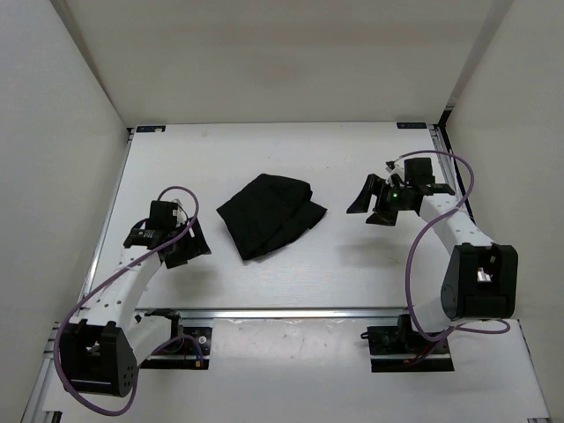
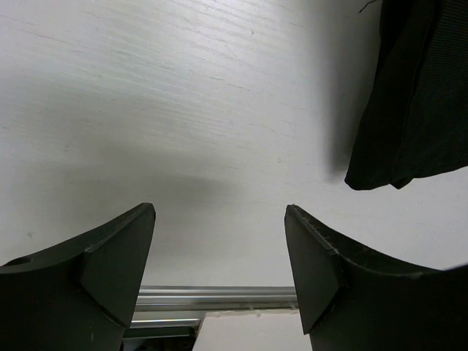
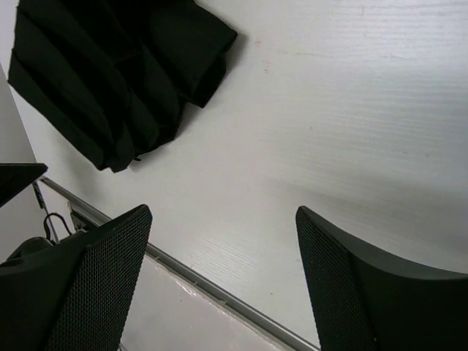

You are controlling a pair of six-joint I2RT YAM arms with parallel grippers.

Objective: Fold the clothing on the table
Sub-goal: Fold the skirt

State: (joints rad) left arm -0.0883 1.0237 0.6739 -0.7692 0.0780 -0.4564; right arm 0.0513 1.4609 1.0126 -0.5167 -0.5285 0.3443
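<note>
clothing (image 2: 417,95) cut off in both wrist views

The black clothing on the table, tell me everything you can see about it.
The clothing is plain matte black soft fabric, with no print visible. It lies folded into a compact, layered, roughly diamond-shaped bundle with creases, flat near the middle of the white table. Only the table touches it.
</note>
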